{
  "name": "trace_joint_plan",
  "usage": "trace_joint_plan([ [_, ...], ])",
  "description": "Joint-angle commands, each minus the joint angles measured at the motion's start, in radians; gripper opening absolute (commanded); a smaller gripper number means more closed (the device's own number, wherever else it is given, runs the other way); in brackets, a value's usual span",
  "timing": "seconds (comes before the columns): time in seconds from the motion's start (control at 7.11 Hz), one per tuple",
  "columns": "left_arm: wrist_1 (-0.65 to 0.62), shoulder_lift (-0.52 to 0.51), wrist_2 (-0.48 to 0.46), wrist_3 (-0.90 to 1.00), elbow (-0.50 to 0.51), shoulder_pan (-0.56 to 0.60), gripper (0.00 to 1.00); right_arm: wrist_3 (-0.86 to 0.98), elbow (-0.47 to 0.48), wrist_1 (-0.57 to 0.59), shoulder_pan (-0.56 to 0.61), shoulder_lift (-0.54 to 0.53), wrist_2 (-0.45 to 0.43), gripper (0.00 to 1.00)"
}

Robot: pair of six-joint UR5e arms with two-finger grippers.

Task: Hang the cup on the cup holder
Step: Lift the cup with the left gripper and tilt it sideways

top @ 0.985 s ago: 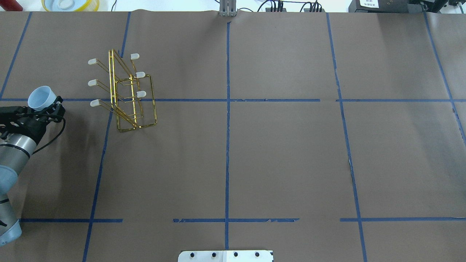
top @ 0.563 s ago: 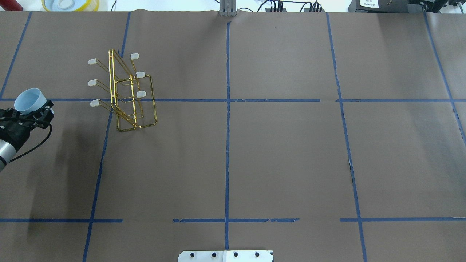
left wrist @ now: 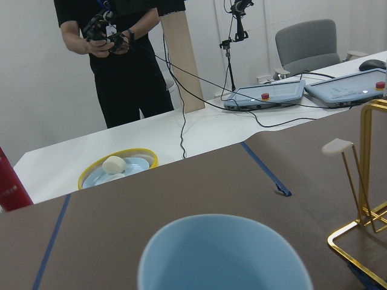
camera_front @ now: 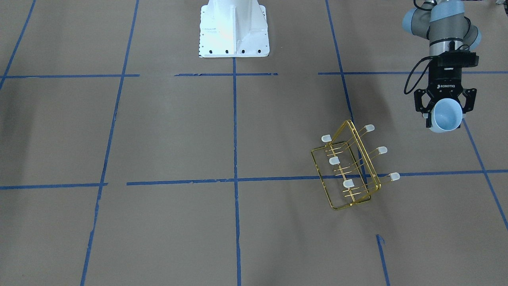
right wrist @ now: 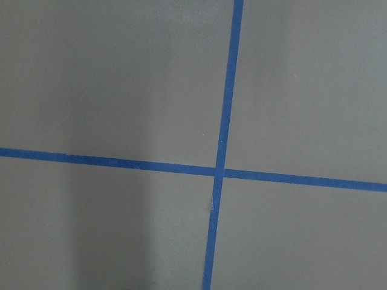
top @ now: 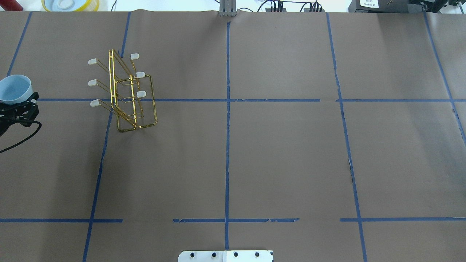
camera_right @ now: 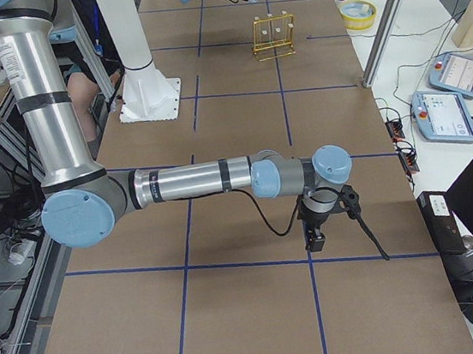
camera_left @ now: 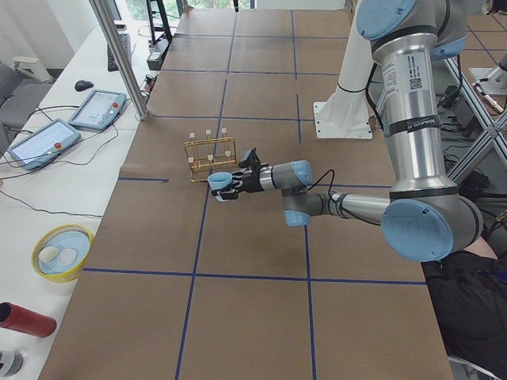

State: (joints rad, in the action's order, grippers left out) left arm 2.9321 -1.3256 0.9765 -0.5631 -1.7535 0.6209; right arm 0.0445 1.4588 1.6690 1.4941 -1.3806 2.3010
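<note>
The pale blue cup [camera_front: 447,116] is held in my left gripper [camera_front: 444,110], whose fingers are shut on its sides, well above the table, with its mouth facing mostly up. It also shows at the left edge of the overhead view [top: 14,89] and fills the bottom of the left wrist view [left wrist: 224,257]. The gold wire cup holder [top: 127,95] stands on the brown table with white-capped prongs, to the right of the cup and apart from it [camera_front: 349,167]. My right gripper [camera_right: 315,236] hangs low over bare table far from both; I cannot tell whether it is open.
A yellow bowl [top: 71,4] sits beyond the table's far left corner, next to a red cylinder [camera_left: 24,319]. The white robot base [camera_front: 233,28] is at the near middle. An operator [left wrist: 121,54] stands beyond the far edge. Blue tape lines cross the brown paper.
My left gripper has moved the cup further left in the overhead view, away from the cup holder; the cup looks larger there. The cup holder has not moved.
</note>
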Motion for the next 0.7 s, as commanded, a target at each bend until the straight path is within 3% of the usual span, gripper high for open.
trace_joint_plan([
  [0.0, -0.075, 0.025, -0.002, 0.139, -0.107, 0.014, 0.00, 0.000, 0.000, 0.000, 0.000, 0.000, 0.000, 1.00],
  [0.28, -0.143, 0.025, -0.016, 0.446, -0.152, 0.034, 0.00, 0.000, 0.000, 0.000, 0.000, 0.000, 0.000, 1.00],
  [0.56, -0.212, 0.020, -0.186, 0.724, -0.182, 0.034, 0.00, 0.000, 0.000, 0.000, 0.000, 0.000, 0.000, 1.00],
])
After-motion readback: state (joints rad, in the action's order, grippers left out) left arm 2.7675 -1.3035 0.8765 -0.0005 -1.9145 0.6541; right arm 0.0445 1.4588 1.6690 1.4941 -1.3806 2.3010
